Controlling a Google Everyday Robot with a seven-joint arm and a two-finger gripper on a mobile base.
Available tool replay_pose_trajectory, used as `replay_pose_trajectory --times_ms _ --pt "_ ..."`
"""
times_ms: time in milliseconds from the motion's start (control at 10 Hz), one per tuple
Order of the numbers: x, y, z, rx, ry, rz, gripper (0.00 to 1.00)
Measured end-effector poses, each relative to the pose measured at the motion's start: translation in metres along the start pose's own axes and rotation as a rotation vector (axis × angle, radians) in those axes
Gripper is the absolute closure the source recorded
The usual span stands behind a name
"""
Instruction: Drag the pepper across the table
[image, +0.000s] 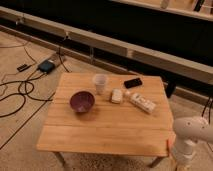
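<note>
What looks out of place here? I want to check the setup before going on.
The pepper sits at the very front right edge of the table, far from the other items and seemingly close to slipping off. The shut gripper is low beside that corner, off the tabletop. Nothing looks spilled.

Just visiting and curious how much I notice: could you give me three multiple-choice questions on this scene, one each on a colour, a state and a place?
1. The bowl is: A purple; B green; C white.
2. The cup is: A tipped over; B upright; C inside the bowl.
3. The gripper is: A over the bowl; B off the table's near right corner; C above the cup.
Answers: A, it looks dark purple; B, its mouth faces up; B, it hangs beside that corner.
</note>
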Motion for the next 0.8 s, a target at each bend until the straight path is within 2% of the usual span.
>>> replay_pose_trajectory --times_ms 300,500,600,800 --pt "-0.019 -0.039 0.007 -0.025 0.021 0.099 0.99" --pt "-0.029 -0.062 0.010 -0.048 0.027 0.161 0.82" --pt "-0.029 -0.063 0.011 -0.051 0.030 0.165 0.79" --pt "-0.030 -0.061 0.010 -0.049 0.027 0.160 0.79"
